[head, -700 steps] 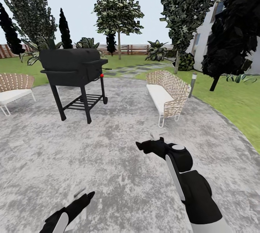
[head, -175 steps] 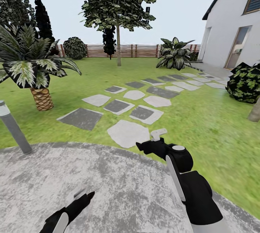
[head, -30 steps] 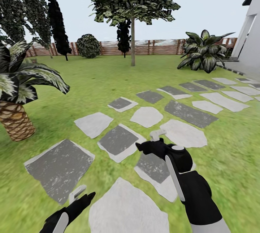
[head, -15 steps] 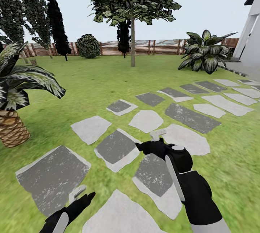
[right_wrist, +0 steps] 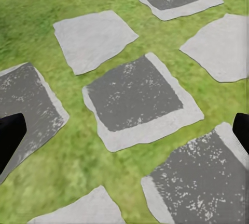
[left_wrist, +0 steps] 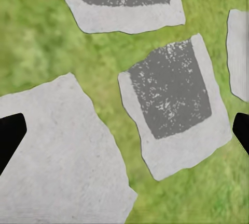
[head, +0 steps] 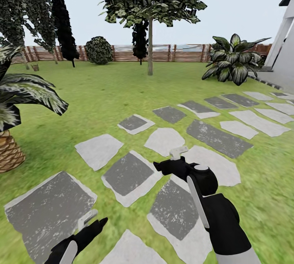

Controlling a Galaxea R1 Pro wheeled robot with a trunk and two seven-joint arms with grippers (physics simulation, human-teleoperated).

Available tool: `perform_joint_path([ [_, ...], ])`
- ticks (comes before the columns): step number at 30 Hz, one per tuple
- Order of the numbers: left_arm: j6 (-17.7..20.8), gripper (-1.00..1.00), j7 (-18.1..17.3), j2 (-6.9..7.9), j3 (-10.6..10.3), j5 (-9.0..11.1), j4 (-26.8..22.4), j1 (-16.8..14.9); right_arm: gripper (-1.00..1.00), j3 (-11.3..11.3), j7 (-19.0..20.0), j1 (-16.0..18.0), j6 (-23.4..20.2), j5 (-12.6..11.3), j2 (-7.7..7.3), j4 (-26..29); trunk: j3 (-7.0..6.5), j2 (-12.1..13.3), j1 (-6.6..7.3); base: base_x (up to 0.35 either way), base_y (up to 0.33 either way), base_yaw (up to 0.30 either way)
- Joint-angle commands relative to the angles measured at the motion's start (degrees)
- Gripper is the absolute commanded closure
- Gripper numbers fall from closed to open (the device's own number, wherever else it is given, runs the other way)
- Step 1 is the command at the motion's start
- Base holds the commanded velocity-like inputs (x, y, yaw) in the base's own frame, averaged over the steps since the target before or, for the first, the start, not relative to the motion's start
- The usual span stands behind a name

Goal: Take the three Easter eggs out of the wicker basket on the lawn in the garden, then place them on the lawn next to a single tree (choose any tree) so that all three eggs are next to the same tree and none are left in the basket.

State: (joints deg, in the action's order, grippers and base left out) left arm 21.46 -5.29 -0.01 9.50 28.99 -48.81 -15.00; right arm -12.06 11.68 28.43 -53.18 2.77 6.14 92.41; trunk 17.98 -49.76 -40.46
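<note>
Over the stepping stones (head: pixel 126 172), the left gripper (head: pixel 87 219) and right gripper (head: pixel 173 158) hang spread apart, holding nothing. The tree (head: pixel 150 47) rises well ahead on the lawn (head: pixel 106 92), nearer the right arm's line; the basket is far off at the left, and the eggs cannot be placed.

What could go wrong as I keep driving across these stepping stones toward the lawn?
The palm stands close on the left, so the base or left gripper might brush its fronds. The grey-trunked tree ahead is a likely drop spot, but the basket is still far off at the left and no eggs show yet; you may overshoot them. Both grippers, the right gripper included, are open and empty.
</note>
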Motion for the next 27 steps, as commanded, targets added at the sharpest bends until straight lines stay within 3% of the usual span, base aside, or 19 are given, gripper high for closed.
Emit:
perform_joint_path([
  [1, 0.43, -1.0, -0.16, -0.02, 0.17, 0.36, -0.06, -0.03, -1.0, 0.02, 0.27, 0.06, -0.26, 0.31, 0.01, 0.05, -0.11, 0.37, 0.18, 0.334, -0.084, 0.0],
  [27, 0.43, -1.0, -0.24, 0.01, 0.17, 0.36, -0.06, -0.03, -1.0, 0.02, 0.27, 0.05, -0.26, 0.31, 0.01, 0.05, -4.78, 10.8, 5.89, 0.334, -0.084, 0.0],
])
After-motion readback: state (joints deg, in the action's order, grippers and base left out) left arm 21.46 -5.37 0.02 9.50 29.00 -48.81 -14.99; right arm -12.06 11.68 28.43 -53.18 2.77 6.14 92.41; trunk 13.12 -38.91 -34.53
